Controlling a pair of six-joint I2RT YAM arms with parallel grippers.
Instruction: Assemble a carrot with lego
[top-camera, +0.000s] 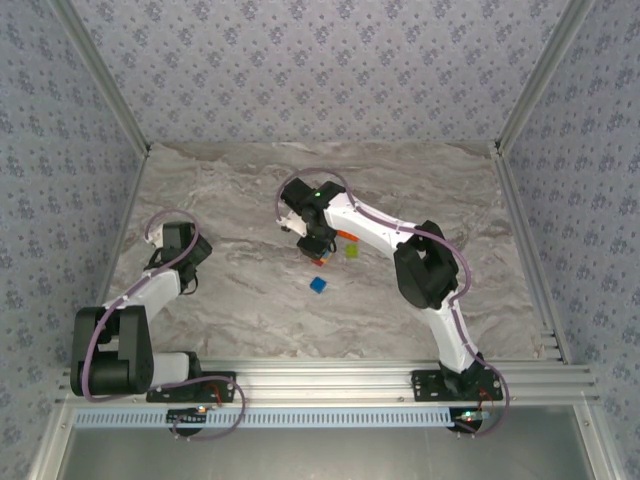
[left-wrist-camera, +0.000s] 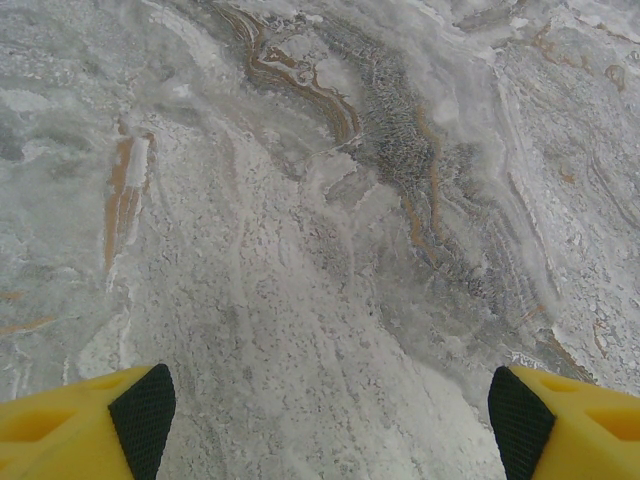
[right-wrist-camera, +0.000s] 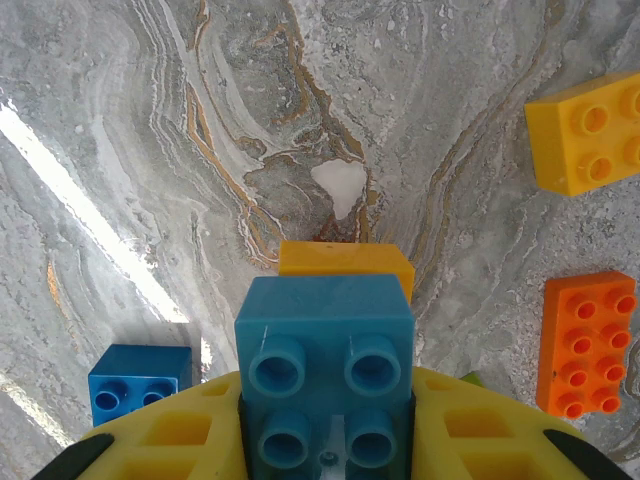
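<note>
Right claw (right-wrist-camera: 325, 430): pinching a teal-blue 2x2 brick (right-wrist-camera: 325, 340), studs facing the wrist camera, yellow fingers (right-wrist-camera: 170, 435) pressed on both of its sides. An orange-yellow brick (right-wrist-camera: 345, 258) sits right against the far edge of the teal one. Can't tell if the two are clicked together or just touching.

Loose lego in the right wrist view, all lying on the table (right-wrist-camera: 150, 150):
- small blue brick (right-wrist-camera: 140, 385), left of the claw, studs up, apart from the held one
- yellow 2x2 brick (right-wrist-camera: 585, 135), far right, partly cut off by the frame edge
- orange 2x4 brick (right-wrist-camera: 588, 340), right, nearer than the yellow one, gap between them
- lime green sliver (right-wrist-camera: 470, 378) poking out just behind the right finger, mostly hidden

Top view: right arm reaches in toward the table centre, and its claw (top-camera: 312, 240) is low over the marble-pattern table (top-camera: 230, 200). The lime green brick (top-camera: 351, 251) is just right of the claw and an orange piece (top-camera: 345, 235) is just beside that. The blue brick (top-camera: 318, 286) lies nearer, apart from the rest, about mid-table.

Left claw (left-wrist-camera: 330, 420): spread wide with nothing between the pads (left-wrist-camera: 140, 410), only bare marble under it. In the top view it (top-camera: 178, 240) sits at the left of the table, well apart from the bricks, arm folded back.
</note>
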